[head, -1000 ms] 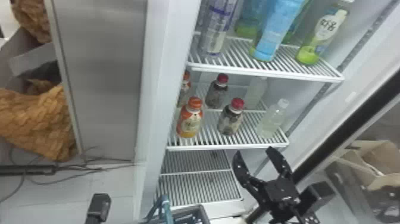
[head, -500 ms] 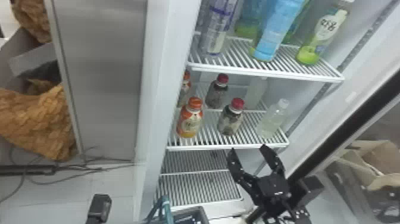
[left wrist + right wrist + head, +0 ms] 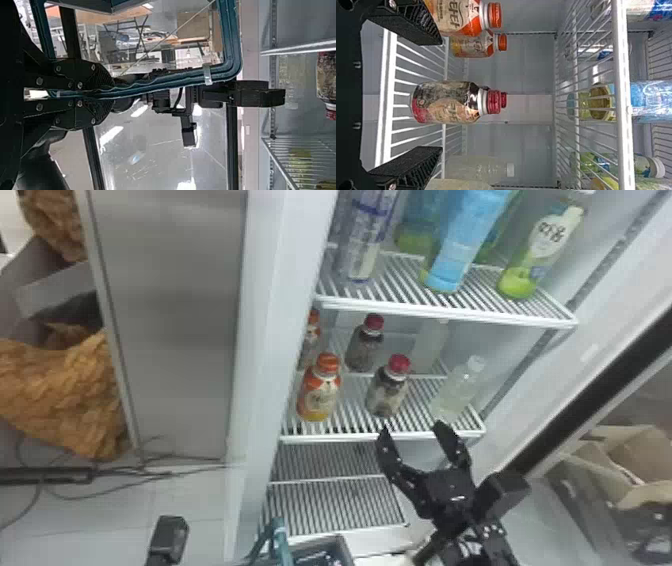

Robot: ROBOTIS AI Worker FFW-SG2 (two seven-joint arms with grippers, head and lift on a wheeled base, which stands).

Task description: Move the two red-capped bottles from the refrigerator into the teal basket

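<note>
After shifting left and up toward middle shelf (image 3: pixel 345 437) with right gripper (image 3: pixel 413 429) spread wide, roughly lined up for front red-capped bottle (image 3: pixel 387 392), just ahead of rear red-capped bottle (image 3: pixel 364 352). Pinching teal basket handle (image 3: pixel 233 39) in left gripper (image 3: pixel 113 95). Likely ready to reach in.

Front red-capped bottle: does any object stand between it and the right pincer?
Nothing visible stands between the right pincer and the front red-capped bottle. The front orange-capped bottle is to its left and a clear bottle to its right, both beside the straight way in.
</note>
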